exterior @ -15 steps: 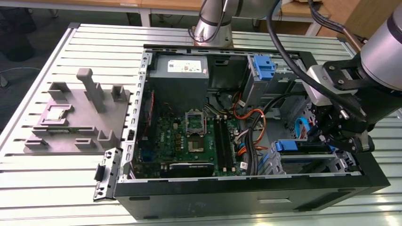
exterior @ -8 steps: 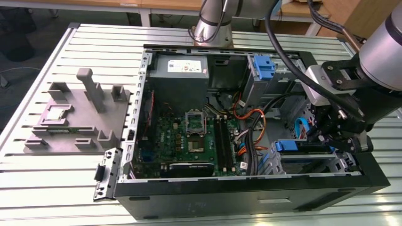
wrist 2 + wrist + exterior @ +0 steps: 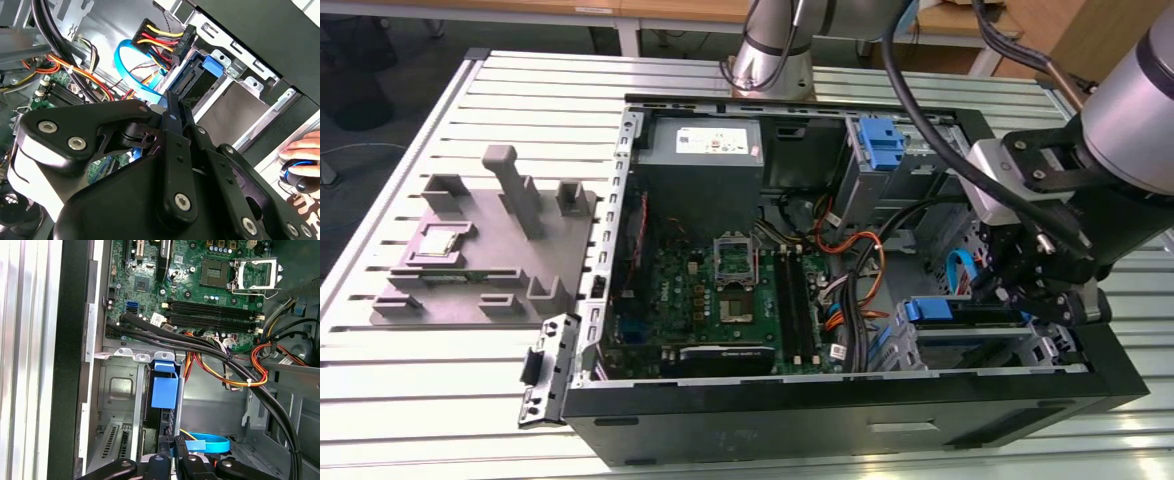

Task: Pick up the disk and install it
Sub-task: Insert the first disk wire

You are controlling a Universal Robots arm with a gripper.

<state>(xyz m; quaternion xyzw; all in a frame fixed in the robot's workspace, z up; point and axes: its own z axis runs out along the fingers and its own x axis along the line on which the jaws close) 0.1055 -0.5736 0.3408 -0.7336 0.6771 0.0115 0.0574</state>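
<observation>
Your surface: a slatted aluminium table (image 3: 414, 370) carrying an open computer case (image 3: 854, 400) and a grey fixture block (image 3: 487, 250). Your gripper (image 3: 1027, 290) hangs inside the case's corner bay; its finger gap can't be told. The disk (image 3: 164, 390) sits slotted in that bay, just below the fingertips.

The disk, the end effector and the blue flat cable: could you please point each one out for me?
disk (image 3: 164, 390), first wrist view, on its blue bracket tab.
end effector (image 3: 173, 457), first wrist view, at its black tip.
blue flat cable (image 3: 142, 89), second wrist view, on its curved loop.
</observation>
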